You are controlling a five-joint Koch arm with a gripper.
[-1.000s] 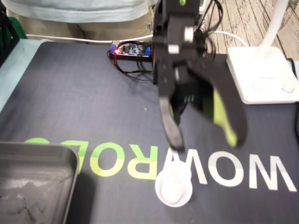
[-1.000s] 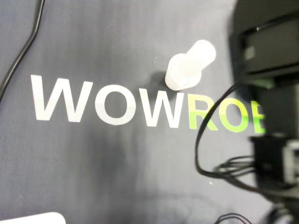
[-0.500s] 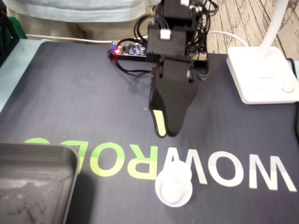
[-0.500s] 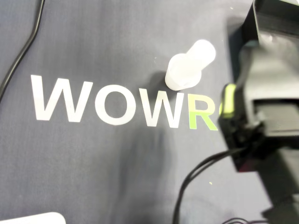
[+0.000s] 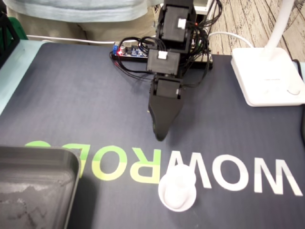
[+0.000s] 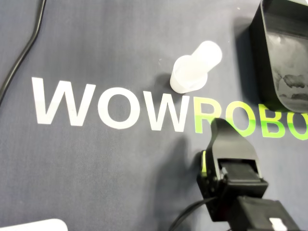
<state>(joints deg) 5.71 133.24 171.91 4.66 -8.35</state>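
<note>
Under me lies a dark mat [image 5: 86, 105] with big white and green lettering [image 6: 110, 108] across it. It covers most of the bench [image 5: 12, 71], which shows pale along the left edge of the fixed view. Beyond the far right corner there is wooden floor [image 5: 252, 19].

My jaws are partly open, with nothing between them. They point down at bare mat just behind the lettering in the fixed view.

The white container [image 5: 177, 191] stands upright on the other side of the lettering, near my tip but apart from it. In the overhead view the container [image 6: 192, 72] sits just above the join of the white and green letters.

In the fixed view, a grey tray [image 5: 33, 181] fills the near left corner, a white lamp base [image 5: 267, 76] takes the far right, and a circuit board [image 5: 131, 51] with wires lies behind my arm [image 5: 164, 62]. A black cable [image 6: 21, 57] runs along the overhead view's left edge.

The mat is bare between the tray and the container, and wide open to the fixed view's left of my arm.
</note>
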